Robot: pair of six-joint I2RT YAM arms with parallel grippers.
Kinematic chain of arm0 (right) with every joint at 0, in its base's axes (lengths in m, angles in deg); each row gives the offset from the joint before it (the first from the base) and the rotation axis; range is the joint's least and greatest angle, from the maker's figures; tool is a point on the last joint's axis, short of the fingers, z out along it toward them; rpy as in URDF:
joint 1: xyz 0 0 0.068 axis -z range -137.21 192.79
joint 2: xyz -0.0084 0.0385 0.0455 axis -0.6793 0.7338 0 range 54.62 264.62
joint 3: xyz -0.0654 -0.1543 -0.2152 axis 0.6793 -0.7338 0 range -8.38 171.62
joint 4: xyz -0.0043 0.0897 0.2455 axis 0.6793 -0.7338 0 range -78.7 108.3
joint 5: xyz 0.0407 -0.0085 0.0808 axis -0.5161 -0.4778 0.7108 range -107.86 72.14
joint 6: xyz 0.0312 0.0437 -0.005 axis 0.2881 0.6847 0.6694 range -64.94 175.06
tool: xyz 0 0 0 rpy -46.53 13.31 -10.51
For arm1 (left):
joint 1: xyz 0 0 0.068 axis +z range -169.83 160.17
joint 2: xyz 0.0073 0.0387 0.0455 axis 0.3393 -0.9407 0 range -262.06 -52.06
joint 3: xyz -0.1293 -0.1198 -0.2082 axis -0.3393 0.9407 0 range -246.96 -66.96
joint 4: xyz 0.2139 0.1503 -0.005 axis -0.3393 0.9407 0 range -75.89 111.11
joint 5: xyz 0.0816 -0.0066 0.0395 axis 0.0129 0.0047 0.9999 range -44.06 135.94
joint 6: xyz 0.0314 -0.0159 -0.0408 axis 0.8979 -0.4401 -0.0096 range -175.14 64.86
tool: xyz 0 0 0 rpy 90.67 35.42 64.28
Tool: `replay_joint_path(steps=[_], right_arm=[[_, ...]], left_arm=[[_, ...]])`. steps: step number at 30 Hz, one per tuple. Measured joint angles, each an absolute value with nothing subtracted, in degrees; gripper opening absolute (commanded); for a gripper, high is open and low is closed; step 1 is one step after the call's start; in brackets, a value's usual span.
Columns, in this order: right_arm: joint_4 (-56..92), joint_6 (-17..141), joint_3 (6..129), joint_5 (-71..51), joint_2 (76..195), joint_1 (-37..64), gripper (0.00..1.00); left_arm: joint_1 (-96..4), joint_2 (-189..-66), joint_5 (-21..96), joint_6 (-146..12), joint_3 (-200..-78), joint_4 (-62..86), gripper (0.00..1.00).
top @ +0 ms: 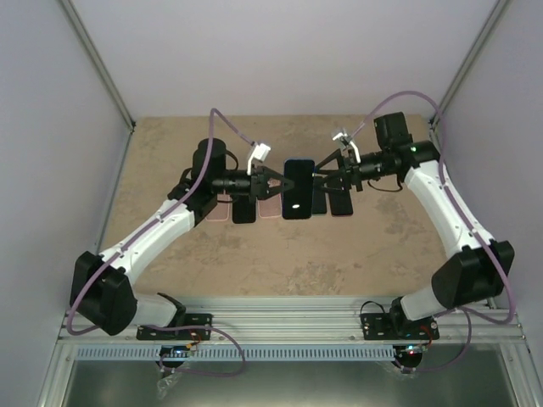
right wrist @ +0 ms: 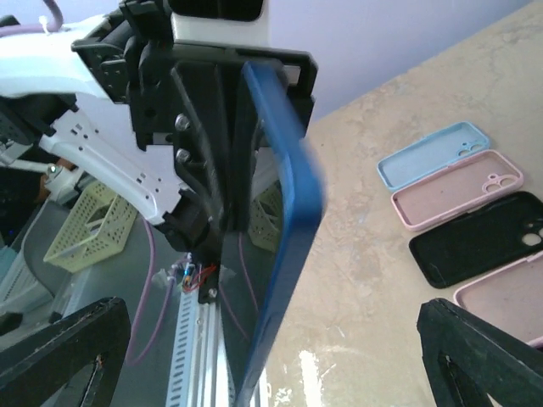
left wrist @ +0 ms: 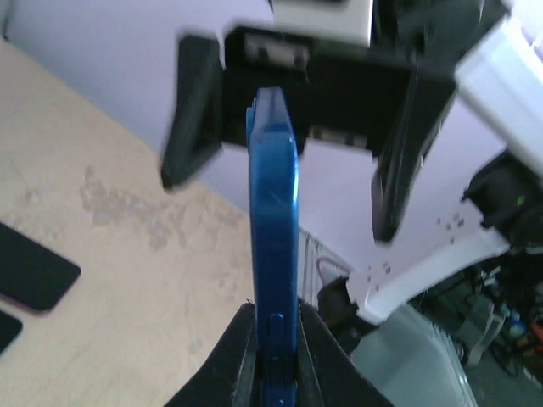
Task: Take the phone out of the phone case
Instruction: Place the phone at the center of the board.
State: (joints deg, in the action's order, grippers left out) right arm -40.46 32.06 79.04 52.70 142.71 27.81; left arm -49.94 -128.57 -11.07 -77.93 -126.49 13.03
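Phone (left wrist: 273,254) (blue-cased) between left jaws

Two arms (top: 161,225), one blue cased phone (top: 299,188), and at least four empty cases (right wrist: 456,188).

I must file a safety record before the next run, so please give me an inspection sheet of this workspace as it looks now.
Surface: beige table, no spill seen.
Job's things: blue cased phone, lifted off the table between both hands.
Clutter: light blue case, pink case and black case lying in a row.
Hands: left hand shut on the phone's edge; right hand open, one finger on each side of the phone.
Cables: purple cables looping along both arms.
Surroundings: pale walls; yellow basket beyond the table edge.
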Motion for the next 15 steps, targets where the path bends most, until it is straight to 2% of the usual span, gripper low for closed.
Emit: replay_joint_path(steps=[6, 15], right_arm=[[-23.35, 50.20, 70.25, 53.90, 135.96, 27.77, 0.79], [-7.94, 69.43, 64.90, 55.65, 135.81, 27.55, 0.60]], left_arm=[[-47.84, -130.34, -11.01, -93.14, -125.00, -4.15, 0.00], [-47.84, -131.31, -10.88, -100.24, -124.63, -11.71, 0.00]])
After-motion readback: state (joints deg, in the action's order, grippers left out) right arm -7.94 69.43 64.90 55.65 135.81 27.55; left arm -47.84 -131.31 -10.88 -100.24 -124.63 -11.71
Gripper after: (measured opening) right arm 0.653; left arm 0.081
